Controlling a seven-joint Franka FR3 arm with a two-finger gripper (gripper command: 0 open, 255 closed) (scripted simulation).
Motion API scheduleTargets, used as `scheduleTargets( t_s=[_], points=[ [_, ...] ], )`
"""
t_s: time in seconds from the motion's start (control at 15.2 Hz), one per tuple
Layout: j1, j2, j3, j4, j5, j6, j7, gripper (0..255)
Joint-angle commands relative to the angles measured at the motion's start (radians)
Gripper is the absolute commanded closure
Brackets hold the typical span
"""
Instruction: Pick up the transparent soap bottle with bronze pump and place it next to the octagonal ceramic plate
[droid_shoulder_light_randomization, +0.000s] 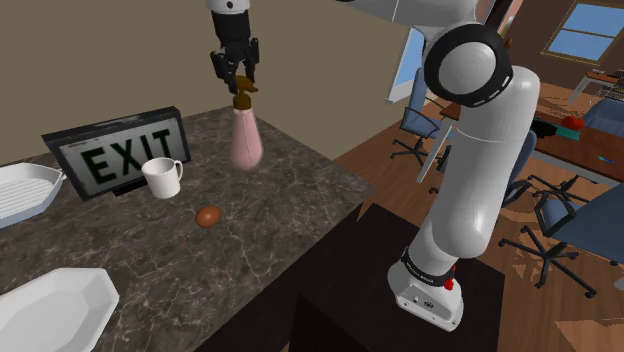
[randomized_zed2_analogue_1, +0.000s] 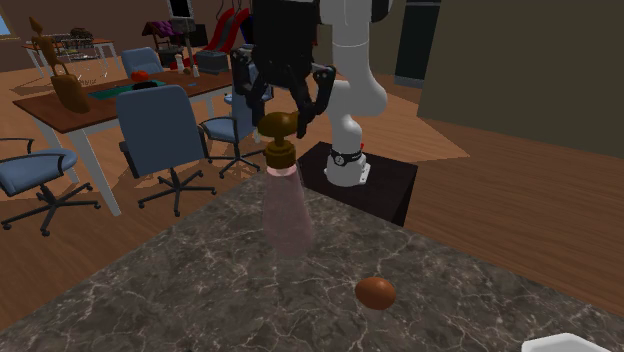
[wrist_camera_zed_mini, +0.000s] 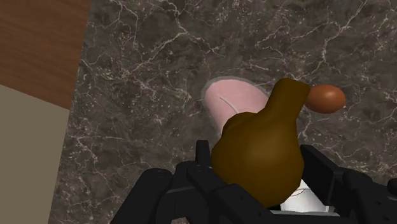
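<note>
**Over the dark veined counter: bottle gripped, plate run to come**

And the end effector has its two black fingers closed down on the bronze pump of the soap bottle. Grasp made, so that part looks done! The bottle hangs upright under the hand, its body pinkish and see-through, near the far edge of the counter. Whether its base has cleared the surface, I can't tell from these angles. In the wrist view the pump head sits right between the fingers, clasped.

Now, what's left: the whole carry. In the shoulder view the white octagonal plate lies well apart, between seven and eight o'clock from the bottle. A brown egg at seven o'clock and a white mug at eight o'clock sit near that line. My read: pickup under way, transport and set-down beside the plate not yet done.
</note>
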Motion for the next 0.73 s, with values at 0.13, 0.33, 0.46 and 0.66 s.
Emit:
scheduleTargets(
  t_s=[0.13,0.33,0.46,0.66],
  points=[
    [0.05,-0.03,0.034,-0.052,0.004,0.01,0.089,255],
    [0.092,-0.03,0.061,-0.052,0.003,0.0,0.157,255],
    [0.121,-0.025,0.08,-0.045,0.001,-0.009,0.203,255],
    [0.166,-0.008,0.107,-0.021,-0.004,-0.025,0.273,255]
  ],
)
